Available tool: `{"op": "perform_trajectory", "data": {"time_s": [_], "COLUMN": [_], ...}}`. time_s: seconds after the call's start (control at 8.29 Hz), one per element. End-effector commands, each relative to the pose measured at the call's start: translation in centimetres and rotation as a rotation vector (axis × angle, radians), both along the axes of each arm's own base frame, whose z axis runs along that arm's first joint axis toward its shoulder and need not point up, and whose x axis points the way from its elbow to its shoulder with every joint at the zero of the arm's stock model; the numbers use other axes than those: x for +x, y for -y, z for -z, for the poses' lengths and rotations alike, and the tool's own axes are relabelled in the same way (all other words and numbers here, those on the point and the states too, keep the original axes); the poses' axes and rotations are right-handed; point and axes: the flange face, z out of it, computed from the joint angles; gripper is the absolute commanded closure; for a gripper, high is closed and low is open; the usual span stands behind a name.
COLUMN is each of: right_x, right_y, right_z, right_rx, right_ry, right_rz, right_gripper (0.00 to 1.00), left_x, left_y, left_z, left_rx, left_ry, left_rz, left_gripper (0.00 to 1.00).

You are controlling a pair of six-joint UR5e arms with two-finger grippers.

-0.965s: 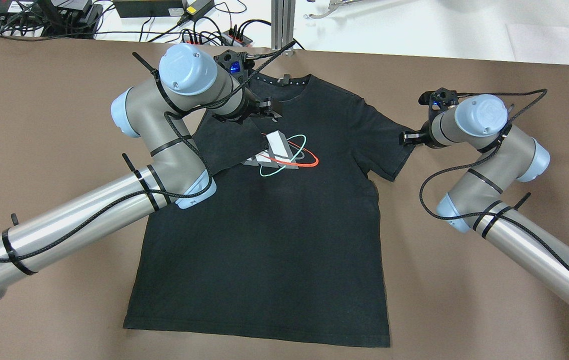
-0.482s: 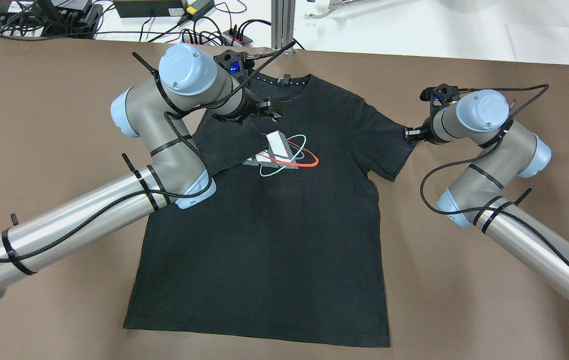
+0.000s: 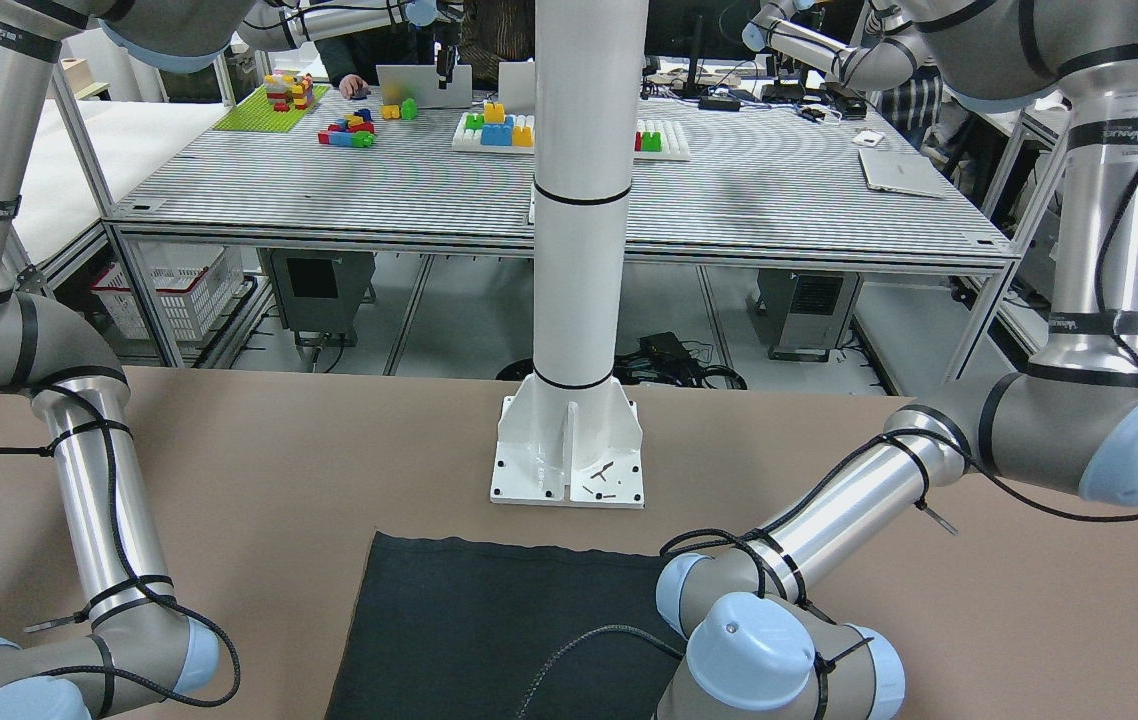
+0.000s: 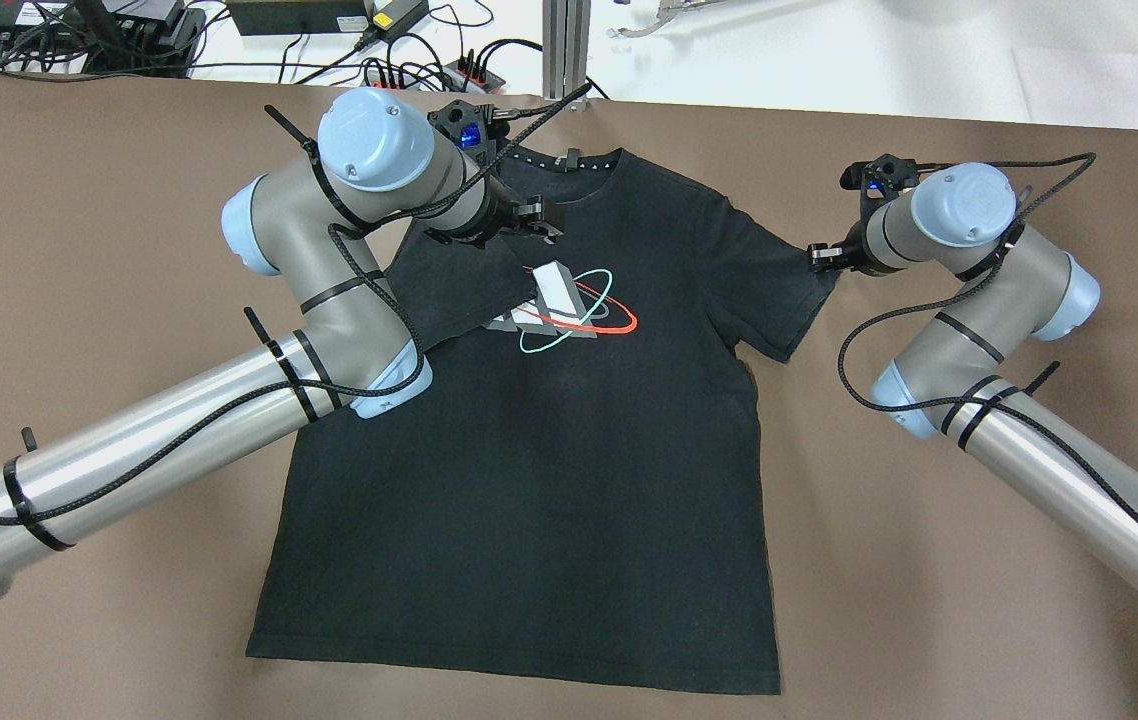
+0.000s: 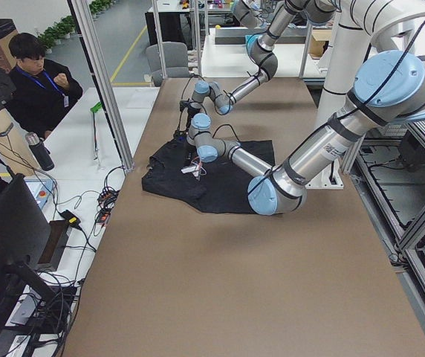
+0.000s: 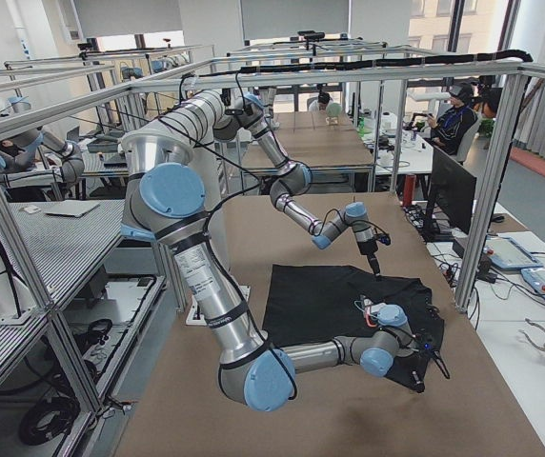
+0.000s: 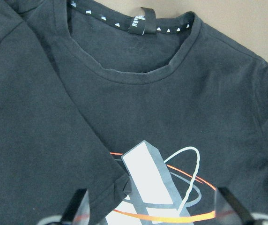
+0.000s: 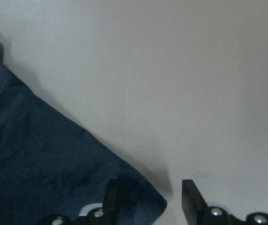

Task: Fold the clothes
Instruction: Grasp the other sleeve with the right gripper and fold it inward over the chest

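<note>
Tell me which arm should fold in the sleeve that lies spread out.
Right. The right claw sits open at the corner of the spread sleeve, with the cloth edge between its fingers. The left claw hangs open over the folded sleeve and chest print, far across the T-shirt.

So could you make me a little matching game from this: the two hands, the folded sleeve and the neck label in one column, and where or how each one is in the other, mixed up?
1. left hand
2. right hand
3. folded sleeve
4. neck label

A. at the back of the collar
B. open, at the corner of the flat sleeve
C. laid over the front of the shirt
D. open, above the print

Pairs: 1-D, 2-B, 3-C, 4-A.
</note>
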Motion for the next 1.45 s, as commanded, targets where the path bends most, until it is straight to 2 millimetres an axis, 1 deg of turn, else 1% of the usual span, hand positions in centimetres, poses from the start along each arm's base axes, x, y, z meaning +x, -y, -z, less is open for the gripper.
{"op": "perform_trajectory", "data": {"time_s": [0.0,0.12,0.36,0.48,0.6,0.72,0.84,0.96,1.09,1.21,1.33], "right_x": [-0.1,-0.1,-0.1,0.0,0.1,-0.2,-0.5,-0.3,-1.1,-3.6,-6.4], "right_y": [0.2,0.2,0.2,0.5,1.6,2.2,2.5,2.2,1.9,0.9,-0.2], "right_z": [0.4,0.5,0.6,1.7,4.3,7.8,12.3,15.8,18.6,20.6,22.2], "right_rx": [0.004,0.004,0.0,0.005,0.007,-0.014,-0.029,-0.069,-0.106,-0.143,-0.164], "right_ry": [0.003,0.003,0.005,0.019,0.045,0.076,0.1,0.128,0.172,0.21,0.22], "right_rz": [-0.003,-0.003,-0.008,-0.017,-0.042,-0.075,-0.097,-0.136,-0.174,-0.187,-0.195], "right_gripper": [0.8,1.0,1.0,1.0,1.0,1.0,1.0,1.0,1.0,1.0,1.0], "left_x": [0.0,0.0,-0.1,-0.6,-1.9,-4.3,-5.3,-6.0,-7.3,-8.2,-8.5], "left_y": [0.0,0.0,0.1,0.3,1.1,2.5,3.1,3.5,4.3,4.8,4.9], "left_z": [0.0,0.1,0.3,0.4,0.5,0.1,-1.6,-3.5,-5.3,-6.2,-6.8], "left_rx": [0.001,0.002,0.004,0.002,-0.014,-0.027,-0.013,0.021,0.034,0.042,0.044], "left_ry": [0.001,0.0,-0.003,-0.008,-0.019,-0.029,-0.006,0.029,0.057,0.071,0.079], "left_rz": [-0.002,-0.002,-0.002,-0.005,-0.022,-0.032,-0.041,-0.055,-0.053,-0.051,-0.051], "left_gripper": [0.05,0.05,0.05,0.05,0.05,0.05,0.05,0.05,0.05,0.05,0.05]}}
